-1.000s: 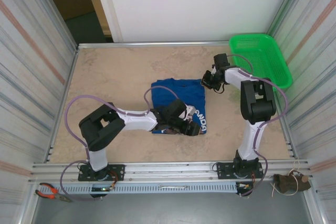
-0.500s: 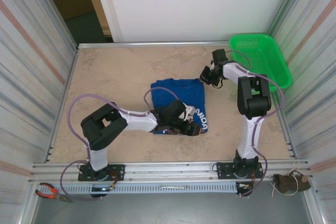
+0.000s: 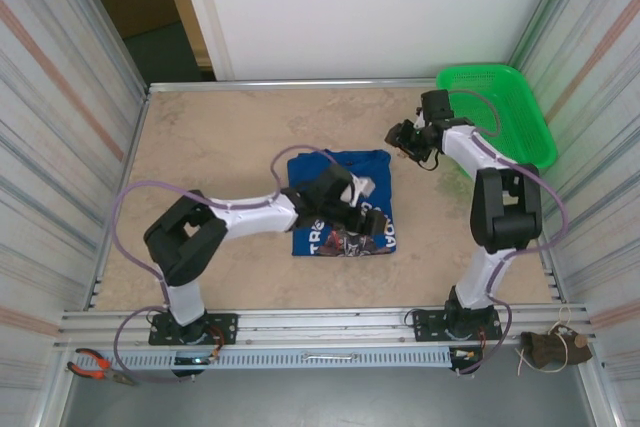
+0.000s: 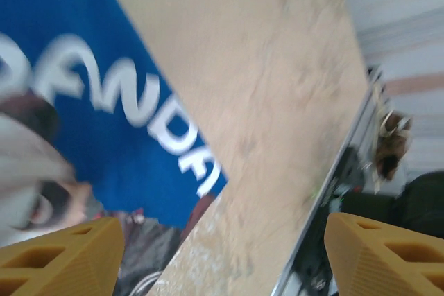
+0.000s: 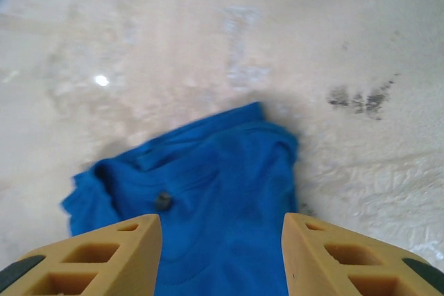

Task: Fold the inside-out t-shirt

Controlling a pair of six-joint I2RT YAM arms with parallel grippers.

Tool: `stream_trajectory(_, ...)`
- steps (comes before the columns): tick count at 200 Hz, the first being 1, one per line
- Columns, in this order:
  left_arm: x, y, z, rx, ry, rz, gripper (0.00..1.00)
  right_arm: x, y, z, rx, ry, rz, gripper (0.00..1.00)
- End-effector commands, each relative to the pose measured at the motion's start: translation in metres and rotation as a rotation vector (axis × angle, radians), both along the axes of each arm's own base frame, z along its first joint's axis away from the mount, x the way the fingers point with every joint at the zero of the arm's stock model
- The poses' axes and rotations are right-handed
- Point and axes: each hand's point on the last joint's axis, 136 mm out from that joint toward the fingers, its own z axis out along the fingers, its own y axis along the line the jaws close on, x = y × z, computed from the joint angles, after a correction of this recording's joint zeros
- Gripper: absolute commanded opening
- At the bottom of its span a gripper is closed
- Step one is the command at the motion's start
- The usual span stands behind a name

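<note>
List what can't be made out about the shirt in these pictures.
- Lettering on the shirt: in the left wrist view it is motion-blurred and cut off by the left edge, so the full word cannot be read.
- Graphic: in the top view it is too small to identify, and the left gripper covers its upper part.
- Dark speck on the shirt: in the right wrist view it is too blurred to identify.

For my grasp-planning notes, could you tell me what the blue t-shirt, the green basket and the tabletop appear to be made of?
Blue t-shirt: soft matte knit, probably cotton; it lies in limp folds.
Green basket: likely moulded plastic, judging by its uniform bright colour and rigid rimmed shape.
Tabletop: beige, mottled like stone, with a faint sheen; possibly laminate.
</note>
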Motion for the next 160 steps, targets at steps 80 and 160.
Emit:
stream_trajectory(80,0.159,0.145,0.009,0.028,-0.054,0.243,0.78,-0.038,0.051,-0.037,0.095,0.052,0.031,0.42)
stream_trajectory(160,0.196,0.153,-0.053,0.108,-0.035,0.302,0.78,-0.05,0.042,-0.092,0.045,0.143,-0.004,0.39)
